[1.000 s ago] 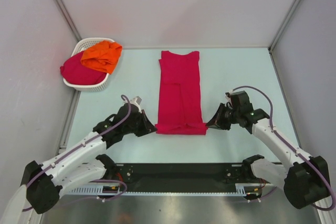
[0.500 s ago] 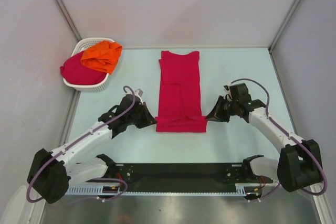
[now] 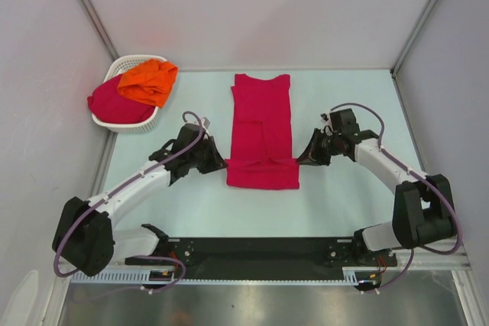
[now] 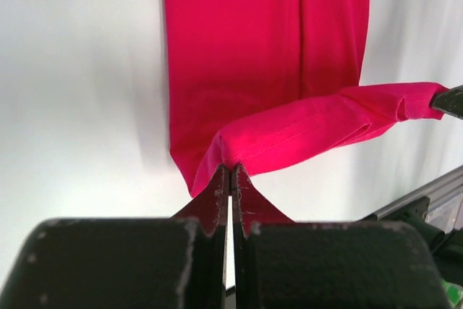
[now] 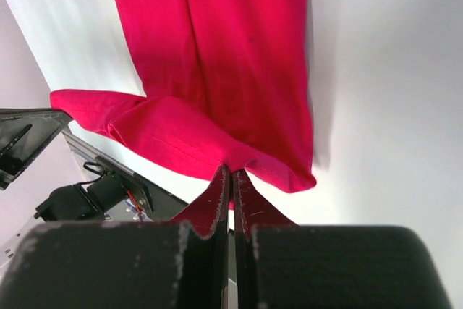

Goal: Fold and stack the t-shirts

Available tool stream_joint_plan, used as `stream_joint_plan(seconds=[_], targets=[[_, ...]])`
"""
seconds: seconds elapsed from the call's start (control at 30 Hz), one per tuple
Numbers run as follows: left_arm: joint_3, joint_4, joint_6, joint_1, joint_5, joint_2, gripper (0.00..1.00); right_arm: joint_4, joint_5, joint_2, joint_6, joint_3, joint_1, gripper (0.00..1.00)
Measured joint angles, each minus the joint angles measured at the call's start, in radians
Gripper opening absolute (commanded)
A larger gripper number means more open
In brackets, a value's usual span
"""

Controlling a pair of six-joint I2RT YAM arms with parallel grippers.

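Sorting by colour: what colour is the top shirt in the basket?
The top shirt is bright orange; top external view shows it.

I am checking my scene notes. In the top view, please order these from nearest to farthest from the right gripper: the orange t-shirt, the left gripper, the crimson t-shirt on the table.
1. The crimson t-shirt: centre of the table, its near hem pinched by the right gripper.
2. The left gripper: at the hem's opposite, left end.
3. The orange t-shirt: far-left corner.
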Motion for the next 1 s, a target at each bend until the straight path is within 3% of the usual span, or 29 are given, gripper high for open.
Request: stream_joint_plan(seconds=[1.0], targets=[[0.196,0.125,0.117,0.093,-0.005,0.323,0.0,0.015,-0.037,0.404,-0.09,0.327,-0.048,0.0]])
